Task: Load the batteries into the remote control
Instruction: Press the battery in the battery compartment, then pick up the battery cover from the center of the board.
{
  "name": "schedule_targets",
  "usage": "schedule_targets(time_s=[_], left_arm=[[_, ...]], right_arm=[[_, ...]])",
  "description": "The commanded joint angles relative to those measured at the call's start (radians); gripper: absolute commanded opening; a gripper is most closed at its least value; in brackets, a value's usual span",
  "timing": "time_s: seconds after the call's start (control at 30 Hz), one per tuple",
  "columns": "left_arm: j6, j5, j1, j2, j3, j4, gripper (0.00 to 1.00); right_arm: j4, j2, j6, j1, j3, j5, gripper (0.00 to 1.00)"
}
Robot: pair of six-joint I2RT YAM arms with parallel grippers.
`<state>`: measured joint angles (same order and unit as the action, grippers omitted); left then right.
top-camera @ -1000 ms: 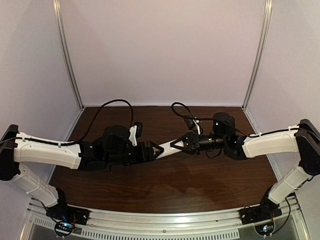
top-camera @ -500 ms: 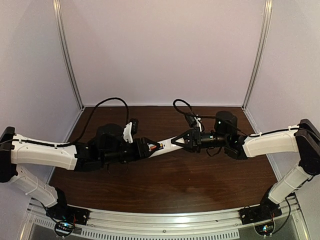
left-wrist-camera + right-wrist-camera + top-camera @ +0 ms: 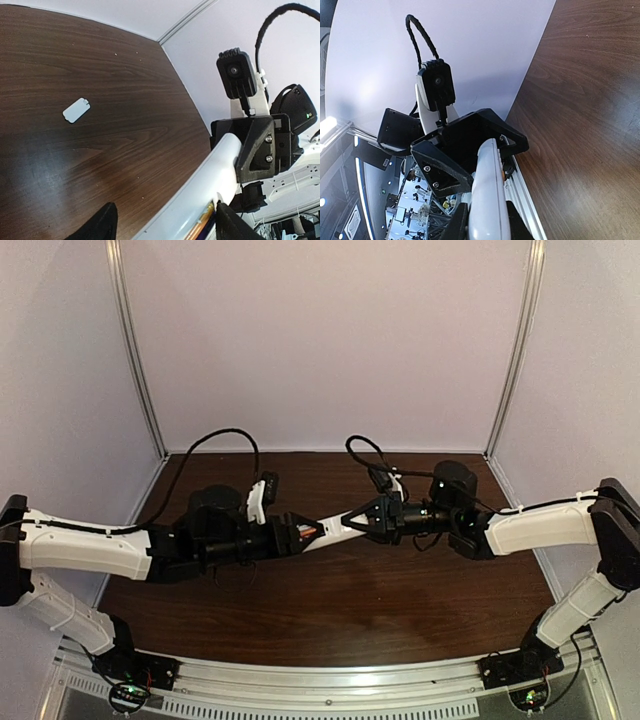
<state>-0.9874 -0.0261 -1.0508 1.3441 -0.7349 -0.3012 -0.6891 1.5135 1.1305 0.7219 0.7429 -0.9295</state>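
One remote control (image 3: 332, 527) is above the worktop (image 3: 340, 620). At the remote's left end there is one orange battery (image 3: 206, 224), perhaps a second beside it; the view there is too cramped to be sure. One small white cover (image 3: 76, 109) lies well apart from the remote. Two end effectors meet at the remote: the left end effector (image 3: 310, 534) and the right end effector (image 3: 362, 521).

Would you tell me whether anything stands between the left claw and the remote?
Nothing visible does. The right claw holds the remote in the air, its free end inside the open left claw. The cover lies apart on the table.
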Motion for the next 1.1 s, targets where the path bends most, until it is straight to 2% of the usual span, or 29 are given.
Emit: schedule_targets(time_s=[0.0,0.17,0.47,0.5,0.6,0.67,0.8,0.9,1.07], left_arm=[[0.053,0.067,-0.001,0.006,0.018,0.043,0.67],[0.047,0.084,0.025,-0.02,0.062,0.032,0.6],[0.083,0.097,0.086,-0.079,0.084,0.086,0.58],[0.103,0.107,0.085,-0.076,0.074,0.087,0.6],[0.198,0.156,0.085,-0.077,0.037,0.094,0.78],[0.282,0.155,0.084,-0.092,0.009,0.13,0.87],[0.411,0.09,0.093,-0.112,-0.02,0.192,0.95],[0.517,0.046,0.1,-0.027,-0.124,0.304,0.95],[0.685,-0.017,0.109,0.278,-0.398,0.514,0.91]], right_arm=[[-0.132,-0.026,0.015,0.001,0.004,-0.015,0.0],[-0.129,-0.042,0.019,-0.013,-0.002,-0.021,0.0],[-0.115,-0.079,0.017,-0.034,-0.027,-0.042,0.0],[-0.107,-0.083,0.013,-0.036,-0.031,-0.042,0.0],[-0.024,-0.099,-0.024,-0.058,-0.045,-0.032,0.0],[0.064,-0.115,-0.077,-0.092,-0.058,-0.02,0.0],[0.235,-0.168,-0.182,-0.197,-0.081,-0.002,0.0],[0.398,-0.211,-0.292,-0.269,-0.076,0.023,0.0],[0.543,-0.239,-0.387,-0.37,-0.083,0.022,0.0]])
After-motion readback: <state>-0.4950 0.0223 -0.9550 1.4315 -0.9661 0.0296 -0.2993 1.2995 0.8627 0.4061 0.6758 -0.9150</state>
